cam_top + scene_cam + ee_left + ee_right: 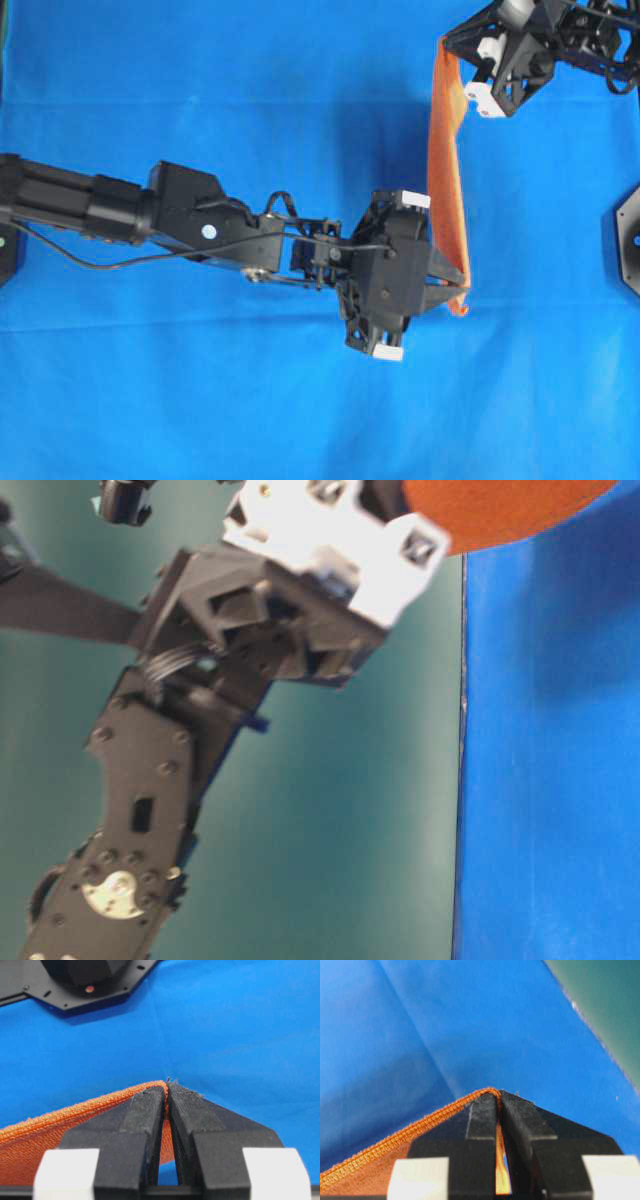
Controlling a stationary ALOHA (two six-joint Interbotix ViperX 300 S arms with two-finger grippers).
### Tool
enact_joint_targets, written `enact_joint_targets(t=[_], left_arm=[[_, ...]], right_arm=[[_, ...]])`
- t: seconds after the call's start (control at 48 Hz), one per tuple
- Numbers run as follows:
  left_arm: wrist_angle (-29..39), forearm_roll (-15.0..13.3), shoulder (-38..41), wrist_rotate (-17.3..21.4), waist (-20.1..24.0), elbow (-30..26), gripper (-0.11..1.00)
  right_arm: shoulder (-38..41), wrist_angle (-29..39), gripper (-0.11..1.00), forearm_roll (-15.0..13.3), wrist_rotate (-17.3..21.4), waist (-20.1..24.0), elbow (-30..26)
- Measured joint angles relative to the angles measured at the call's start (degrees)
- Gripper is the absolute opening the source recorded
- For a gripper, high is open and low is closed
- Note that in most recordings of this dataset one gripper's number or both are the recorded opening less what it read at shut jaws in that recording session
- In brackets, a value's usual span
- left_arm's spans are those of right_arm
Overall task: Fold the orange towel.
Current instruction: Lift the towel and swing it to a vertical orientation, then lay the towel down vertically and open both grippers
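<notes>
The orange towel (443, 170) hangs stretched edge-on between my two grippers, lifted above the blue sheet (250, 90). My left gripper (462, 290) is shut on its near corner, and the left wrist view shows the cloth (60, 1125) pinched between the black fingers (145, 1110). My right gripper (452, 55) is shut on the far corner; the right wrist view shows the hem (420, 1125) clamped at the fingertips (482, 1110). In the table-level view only a curved piece of the towel (500, 510) shows at the top, above the right arm.
The blue sheet covers much of the table. A black arm base (625, 235) stands at the right edge and also shows in the left wrist view (85, 985). The sheet's edge (463, 780) borders a green surface. The left arm (180, 215) lies across the middle.
</notes>
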Motion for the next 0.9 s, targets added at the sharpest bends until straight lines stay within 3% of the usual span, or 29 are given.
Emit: enact_joint_targets(t=[0.229,0.437,0.604,0.895], left_arm=[[1.8,-0.1,-0.4,-2.8,0.0,4.7,0.02],[1.9,-0.1,-4.3,-7.4,-0.1,13.4,0.02],[1.1,-0.1,-7.5,-11.3,-0.3,20.9,0.02],[-1.5,-0.1,-8.7,-13.3,-0.8,24.8,0.03]], right_arm=[[5.8,-0.5,0.03,0.0,-0.2,0.1,-1.8],[15.7,-3.3,0.03,-0.2,-0.3,3.1,-8.1],[21.3,-3.8,0.03,-2.1,-0.3,5.0,-12.9],[23.2,-3.9,0.03,-4.1,-0.4,6.7,-15.7]])
